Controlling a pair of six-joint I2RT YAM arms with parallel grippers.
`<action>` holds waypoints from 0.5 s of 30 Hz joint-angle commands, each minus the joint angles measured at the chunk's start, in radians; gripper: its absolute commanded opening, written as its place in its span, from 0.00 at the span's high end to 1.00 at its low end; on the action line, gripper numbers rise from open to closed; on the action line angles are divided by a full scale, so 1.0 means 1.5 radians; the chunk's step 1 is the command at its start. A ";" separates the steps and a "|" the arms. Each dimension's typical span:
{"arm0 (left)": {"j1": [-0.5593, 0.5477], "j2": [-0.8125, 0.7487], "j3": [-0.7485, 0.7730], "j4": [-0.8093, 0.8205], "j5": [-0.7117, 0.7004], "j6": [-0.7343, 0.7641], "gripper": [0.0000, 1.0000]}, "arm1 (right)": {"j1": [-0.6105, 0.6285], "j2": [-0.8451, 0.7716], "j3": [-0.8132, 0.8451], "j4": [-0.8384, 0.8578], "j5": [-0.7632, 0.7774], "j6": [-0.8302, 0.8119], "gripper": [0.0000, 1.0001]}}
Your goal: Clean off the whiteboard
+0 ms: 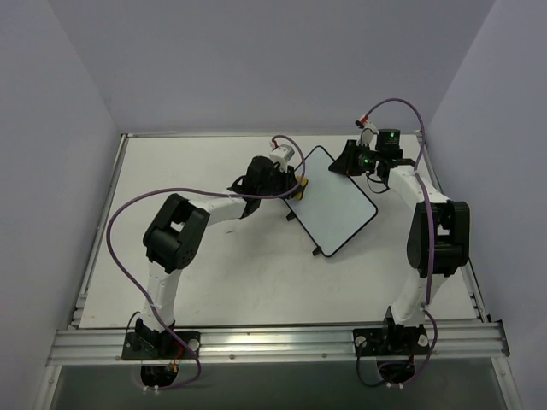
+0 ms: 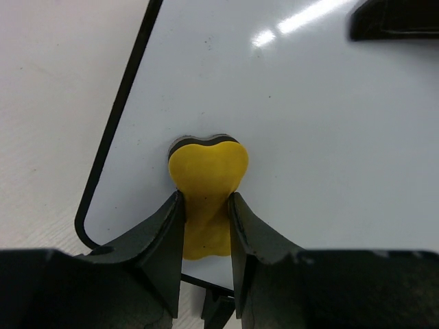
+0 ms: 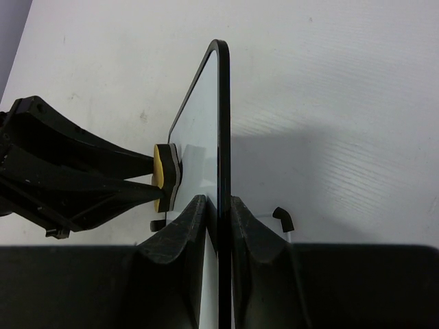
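Observation:
The whiteboard [image 1: 335,199] lies at the table's far middle, white with a thin black frame, its face blank where it shows [image 2: 315,130]. My right gripper [image 1: 353,157] is shut on the board's far edge [image 3: 221,123], one finger on each face. A yellow bone-shaped sponge [image 2: 207,185] with a dark underside is pinched in my left gripper [image 2: 206,209], which is shut on it. The sponge presses flat on the board near its left corner [image 1: 299,187]. From the right wrist view the sponge [image 3: 164,177] shows edge-on against the white face.
A purple cable [image 1: 128,213] loops from the left arm over the table. A raised rail [image 1: 273,337] runs along the near edge, and grey walls [image 1: 60,171] close in the sides. A small black foot [image 3: 282,218] of the board sticks out behind it.

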 commanded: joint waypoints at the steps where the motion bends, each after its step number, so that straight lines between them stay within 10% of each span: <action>1: -0.008 0.004 0.020 0.047 0.067 -0.005 0.98 | 0.028 -0.020 -0.022 -0.030 0.015 -0.032 1.00; 15: 0.008 0.023 0.077 -0.038 0.015 -0.003 0.98 | 0.038 -0.027 -0.029 -0.029 0.017 -0.041 1.00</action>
